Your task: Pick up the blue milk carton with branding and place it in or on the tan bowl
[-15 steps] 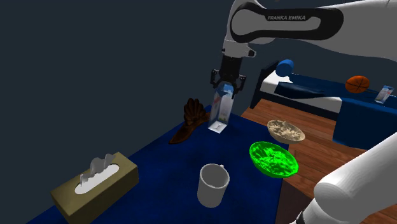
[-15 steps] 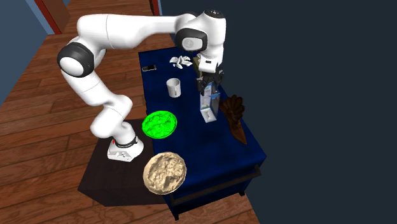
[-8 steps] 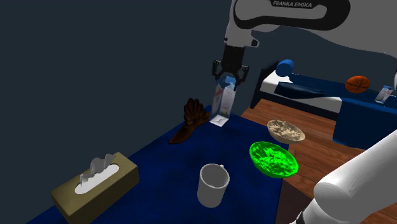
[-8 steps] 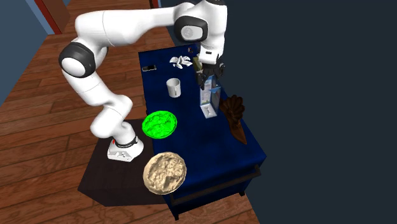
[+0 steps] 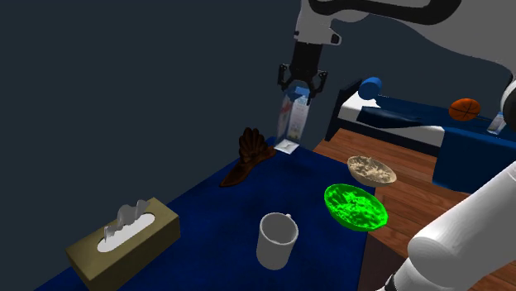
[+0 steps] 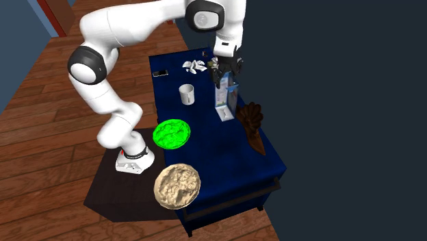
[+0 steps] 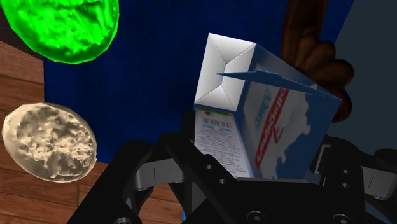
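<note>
One carton [image 5: 291, 124] hangs tilted over the table [image 5: 215, 223], pinched at its top by our gripper [image 5: 298, 91]. Rightward, the green bowl [image 5: 355, 207] sits just beside the tan bowl [image 5: 371, 169]; we fear our skewed hold could drop it short there.

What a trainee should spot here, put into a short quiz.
1. True or false: the gripper is shut on the milk carton.
2. Which thing stands closest to the carton? A dark brown object; B tissue box; C white mug.
3. Name the colour of the other bowl beside the tan bowl.
Key: 1 true; 2 A; 3 green.
</note>
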`<action>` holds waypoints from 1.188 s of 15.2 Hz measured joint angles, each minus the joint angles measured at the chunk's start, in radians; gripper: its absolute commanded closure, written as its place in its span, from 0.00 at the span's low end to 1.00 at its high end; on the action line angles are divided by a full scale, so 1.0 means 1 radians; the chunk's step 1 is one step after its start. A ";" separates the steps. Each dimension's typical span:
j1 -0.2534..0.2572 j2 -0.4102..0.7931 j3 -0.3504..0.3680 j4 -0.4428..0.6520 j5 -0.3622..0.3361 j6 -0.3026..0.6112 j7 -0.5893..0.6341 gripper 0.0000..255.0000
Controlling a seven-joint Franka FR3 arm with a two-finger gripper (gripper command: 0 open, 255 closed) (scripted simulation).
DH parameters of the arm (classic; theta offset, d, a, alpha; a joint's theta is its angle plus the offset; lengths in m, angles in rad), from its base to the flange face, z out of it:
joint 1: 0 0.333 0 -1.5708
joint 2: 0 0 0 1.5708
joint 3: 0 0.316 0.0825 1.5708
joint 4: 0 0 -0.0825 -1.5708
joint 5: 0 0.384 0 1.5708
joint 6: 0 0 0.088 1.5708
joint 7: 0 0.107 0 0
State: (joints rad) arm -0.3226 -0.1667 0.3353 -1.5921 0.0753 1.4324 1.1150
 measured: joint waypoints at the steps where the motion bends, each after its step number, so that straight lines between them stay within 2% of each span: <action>1: 0.000 0.006 0.000 0.018 -0.002 -0.012 0.001 1.00; 4: -0.019 -0.026 -0.033 0.012 0.002 -0.040 -0.049 1.00; 11: -0.073 -0.157 -0.152 -0.077 0.003 -0.088 -0.221 1.00; 18: -0.122 -0.204 -0.273 -0.067 -0.034 -0.152 -0.391 1.00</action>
State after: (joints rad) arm -0.4450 -0.3704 0.0624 -1.6593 0.0416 1.2800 0.7239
